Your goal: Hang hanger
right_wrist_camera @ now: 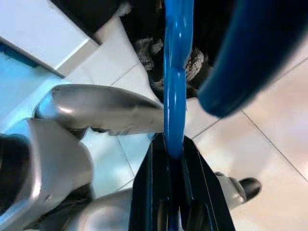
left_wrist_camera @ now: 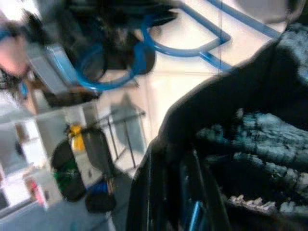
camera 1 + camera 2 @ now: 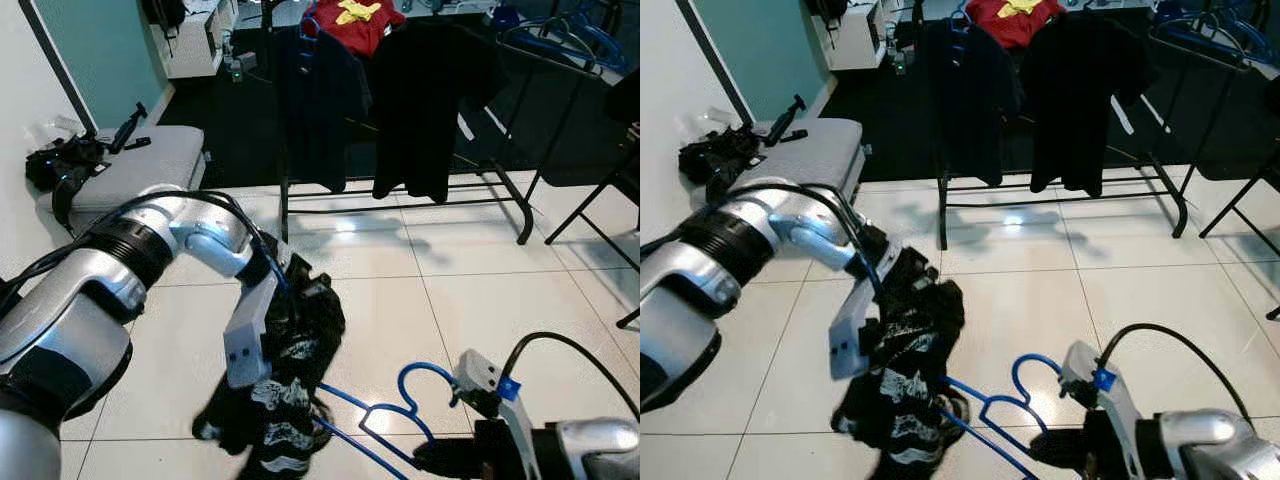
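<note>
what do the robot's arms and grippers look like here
The left arm is rounded silver shells with black ribbed joint bands, thin black cables looping over it and a flat grey wrist plate. The right arm is silver too, with a thick black cable, a blue tag and a white connector. The right gripper has long black fingers.

1. My left arm [image 3: 150, 250] reaches in from nine o'clock, elbow bent, forearm dropping toward six.
2. My left gripper [image 2: 192, 192] is clamped on dark cloth.
3. My right arm [image 3: 590, 445] enters low from four o'clock.
4. My right gripper [image 1: 175, 154] pinches a blue hanger between both fingers [image 1: 147, 192].
</note>
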Controlling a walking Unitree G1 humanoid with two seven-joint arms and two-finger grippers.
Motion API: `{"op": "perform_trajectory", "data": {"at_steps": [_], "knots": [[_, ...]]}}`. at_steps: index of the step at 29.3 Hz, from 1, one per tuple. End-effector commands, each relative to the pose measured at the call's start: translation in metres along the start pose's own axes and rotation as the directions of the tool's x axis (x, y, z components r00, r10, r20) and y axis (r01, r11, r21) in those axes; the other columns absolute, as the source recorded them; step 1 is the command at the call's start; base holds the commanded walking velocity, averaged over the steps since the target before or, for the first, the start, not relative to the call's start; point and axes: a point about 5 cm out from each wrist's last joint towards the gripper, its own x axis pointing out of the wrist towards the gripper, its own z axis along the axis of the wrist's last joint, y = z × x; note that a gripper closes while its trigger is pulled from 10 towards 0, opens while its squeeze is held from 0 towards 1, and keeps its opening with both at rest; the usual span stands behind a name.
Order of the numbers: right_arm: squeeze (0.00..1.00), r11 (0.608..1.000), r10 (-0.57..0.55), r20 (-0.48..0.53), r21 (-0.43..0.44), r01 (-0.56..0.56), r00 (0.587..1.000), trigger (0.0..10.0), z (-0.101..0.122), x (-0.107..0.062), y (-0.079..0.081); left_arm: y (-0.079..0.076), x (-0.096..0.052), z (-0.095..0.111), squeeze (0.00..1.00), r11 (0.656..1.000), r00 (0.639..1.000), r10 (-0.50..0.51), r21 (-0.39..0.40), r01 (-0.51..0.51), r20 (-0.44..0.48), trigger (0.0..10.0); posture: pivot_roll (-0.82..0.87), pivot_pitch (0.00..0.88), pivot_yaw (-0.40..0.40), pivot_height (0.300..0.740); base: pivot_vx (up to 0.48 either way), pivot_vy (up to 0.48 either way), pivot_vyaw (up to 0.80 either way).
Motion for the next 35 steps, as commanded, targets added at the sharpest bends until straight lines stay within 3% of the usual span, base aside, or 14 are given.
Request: {"op": "perform_trajectory", "data": {"at_steps": [1,3,4,11,22,23,29,35], "knots": [[0.00,0.999,-0.029,0.038,-0.031,0.031,0.999,10.0,0.005,0.005,-0.004,0.017,0.004,0.015,0.00,0.977,0.992,0.113,-0.185,-0.101,0.056,10.0,-0.07,0.125,0.074,0.740,0.000,0.000,0.00],[0.00,0.999,-0.029,0.038,-0.031,0.031,0.999,10.0,0.005,0.005,-0.004,0.017,0.004,0.015,0.00,0.977,0.992,0.113,-0.185,-0.101,0.056,10.0,-0.07,0.125,0.074,0.740,0.000,0.000,0.00],[0.00,0.998,-0.039,0.050,-0.037,0.041,0.998,10.0,0.007,0.006,-0.005,0.019,0.004,0.021,0.00,0.959,0.988,0.128,-0.264,-0.101,0.087,10.0,-0.07,0.125,0.074,0.740,0.000,0.000,0.00],[0.00,0.998,-0.002,0.093,-0.061,0.008,0.996,10.0,0.015,0.010,-0.002,0.006,0.003,0.010,0.00,0.968,0.993,0.118,-0.227,-0.109,0.025,10.0,-0.06,0.125,0.074,0.740,0.000,0.000,0.00],[0.00,0.996,-0.003,0.097,-0.086,0.011,0.995,10.0,0.017,0.014,-0.003,0.014,0.009,0.014,0.00,0.928,0.988,0.133,-0.359,-0.098,0.074,10.0,-0.07,0.127,0.075,0.740,0.000,0.000,0.00],[0.00,0.996,-0.003,0.104,-0.088,0.013,0.995,10.0,0.018,0.015,-0.003,0.017,0.010,0.015,1.00,0.907,0.985,0.141,-0.411,-0.090,0.096,10.0,-0.07,0.129,0.076,0.740,0.000,0.000,0.00],[0.00,0.996,-0.006,0.115,-0.091,0.017,0.993,10.0,0.019,0.015,-0.003,0.028,0.013,0.021,1.00,0.883,0.963,0.231,-0.446,-0.148,0.137,10.0,-0.07,0.130,0.076,0.740,0.000,0.000,0.00],[0.00,0.994,-0.002,0.152,-0.109,0.019,0.988,10.0,0.027,0.018,-0.004,0.028,0.013,0.021,1.00,0.868,0.962,0.234,-0.476,-0.141,0.142,10.0,-0.07,0.131,0.077,0.740,0.000,0.000,0.00]]}}
